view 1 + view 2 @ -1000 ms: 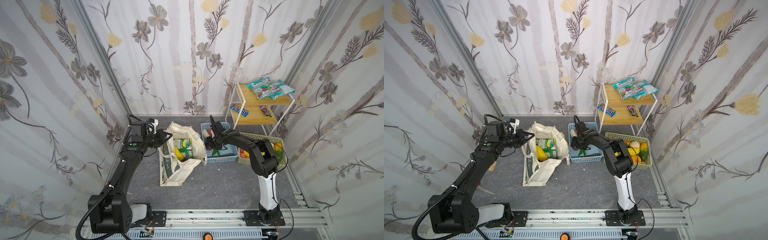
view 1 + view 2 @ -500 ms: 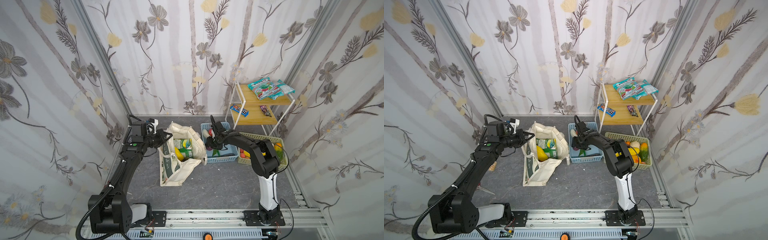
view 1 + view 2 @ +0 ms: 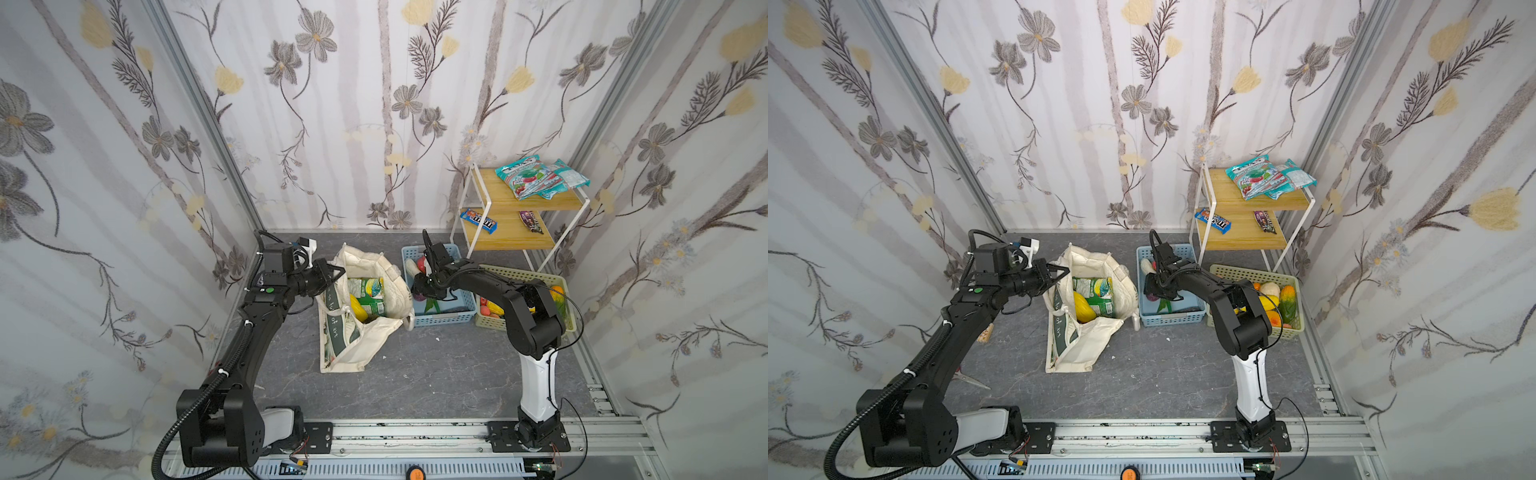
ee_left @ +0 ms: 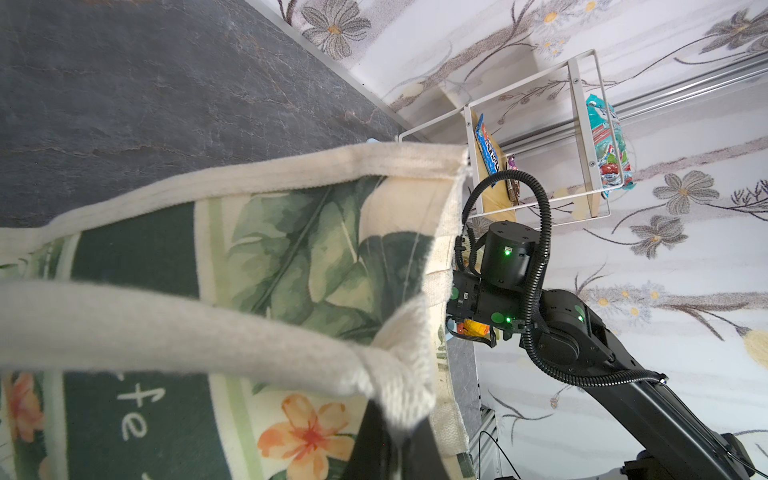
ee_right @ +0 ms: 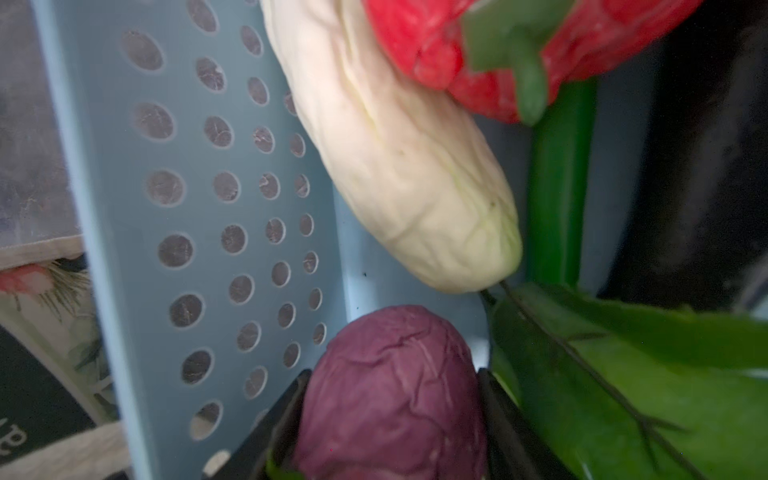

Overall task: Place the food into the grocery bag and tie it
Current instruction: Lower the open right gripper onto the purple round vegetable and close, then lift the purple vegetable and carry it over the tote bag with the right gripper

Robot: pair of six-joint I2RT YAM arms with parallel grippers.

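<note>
The left gripper (image 3: 329, 275) was clamped shut on the cream handle (image 4: 166, 328) of the grocery bag (image 3: 365, 347), holding its mouth open on the grey floor (image 3: 436, 374). A green snack packet (image 3: 369, 291) and a yellow toy fruit (image 3: 357, 306) lay inside. In the light blue basket (image 3: 446, 319) just beside the bag, the right gripper (image 3: 419, 291) pinched a purple toy vegetable (image 5: 390, 399) between its jaws

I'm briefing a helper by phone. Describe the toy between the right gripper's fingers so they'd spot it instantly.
Find the light blue perforated plastic basket beside the cream floral canvas tote. Inside, the right gripper clasps a purple wrinkled toy vegetable: the only purple piece, beside a cream ribbed toy vegetable and a red toy pepper.
</note>
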